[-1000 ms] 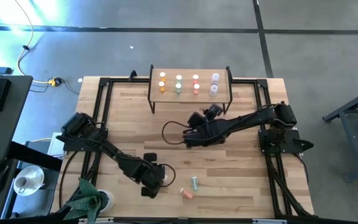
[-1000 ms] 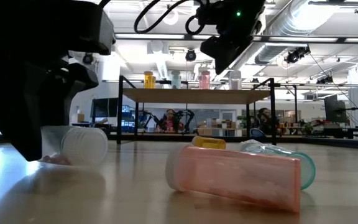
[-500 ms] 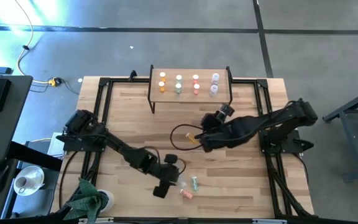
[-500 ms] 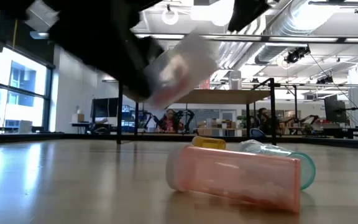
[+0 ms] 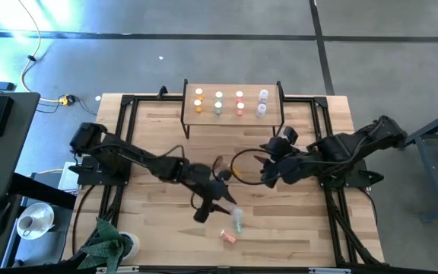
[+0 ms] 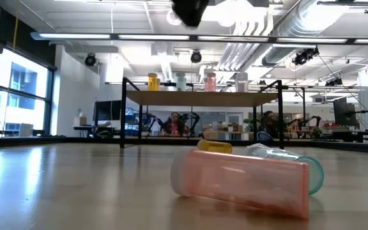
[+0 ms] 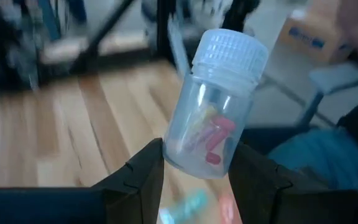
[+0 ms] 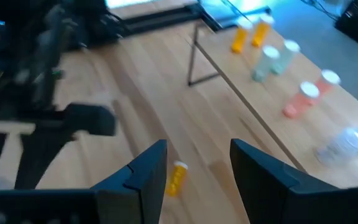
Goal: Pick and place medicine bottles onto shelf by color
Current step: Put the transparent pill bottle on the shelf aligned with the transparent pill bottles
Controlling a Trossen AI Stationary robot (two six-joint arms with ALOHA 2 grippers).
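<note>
My left gripper is near the table's middle, shut on a clear medicine bottle with a white cap and pink and yellow pills inside. My right gripper hovers to its right, open, with nothing between its fingers. An orange bottle lies on its side on the table below it. A pink bottle and a green bottle lie on their sides near the front edge. The shelf stands at the far edge, with orange, green, pink and clear bottles upright on top. My left gripper pinches the clear bottle's lower body between its two fingers. The bottle sticks out past the fingertips, cap end away from the gripper and tilted. It is lifted clear of the table.
Black frame rails run along the table's left, right and far sides. A green cloth and a white cup sit off the front left corner. Bare wood lies between the shelf and the grippers.
My left gripper has risen from the table with the clear bottle, gone right and toward the far edge, and tipped from pointing down to nearly level. The bottle is now clear of the table. My right gripper has risen and drawn back toward the table's right edge.
</note>
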